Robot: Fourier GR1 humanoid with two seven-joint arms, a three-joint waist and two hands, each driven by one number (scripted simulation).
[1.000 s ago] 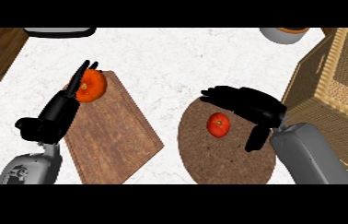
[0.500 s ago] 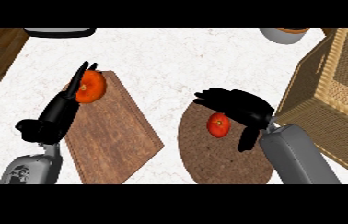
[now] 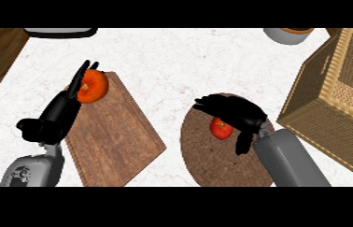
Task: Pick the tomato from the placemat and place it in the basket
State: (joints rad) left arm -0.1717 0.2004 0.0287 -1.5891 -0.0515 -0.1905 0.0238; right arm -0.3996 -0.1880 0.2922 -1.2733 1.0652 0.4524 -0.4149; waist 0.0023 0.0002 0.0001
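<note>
Lying under right hand (image 3: pixel 234 111) fingers, seemingly untouched: tomato (image 3: pixel 220 128)

No legible text, labels, brands, numbers or signs anywhere in the head view. Surfaces checked: none carries any mark that can be read.
</note>
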